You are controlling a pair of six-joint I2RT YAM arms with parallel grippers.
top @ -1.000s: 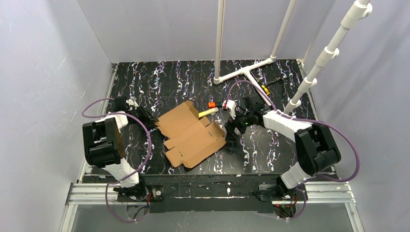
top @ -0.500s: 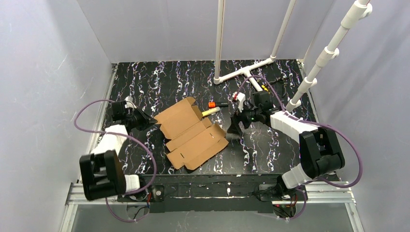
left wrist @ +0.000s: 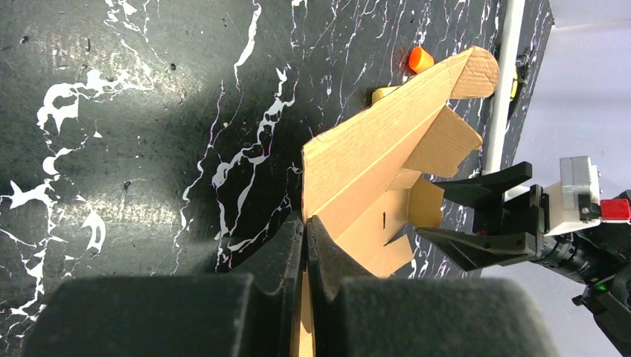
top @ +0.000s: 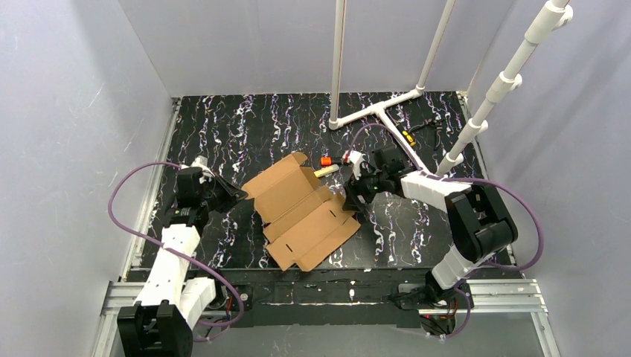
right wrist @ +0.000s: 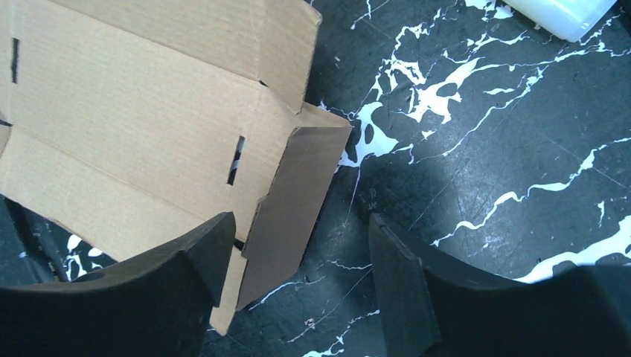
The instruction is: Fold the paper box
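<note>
Paper box (top: 305, 216) shifted since before, left claw (left wrist: 305, 223) now pinching its edge, right claw (right wrist: 298, 223) spread

Robotics lab test cell, by every sign. Boxed in on three sides by plain pale panels (top: 74, 111). Built around a black, white-veined table (top: 245, 126), with a left arm (top: 175, 253) and a right arm (top: 428, 186) bolted to an aluminium rail (top: 513, 297) at the near edge. Strung with loose purple cables (top: 111, 204). Rigged at the back with a white plastic pipe frame (top: 376, 110).
</note>
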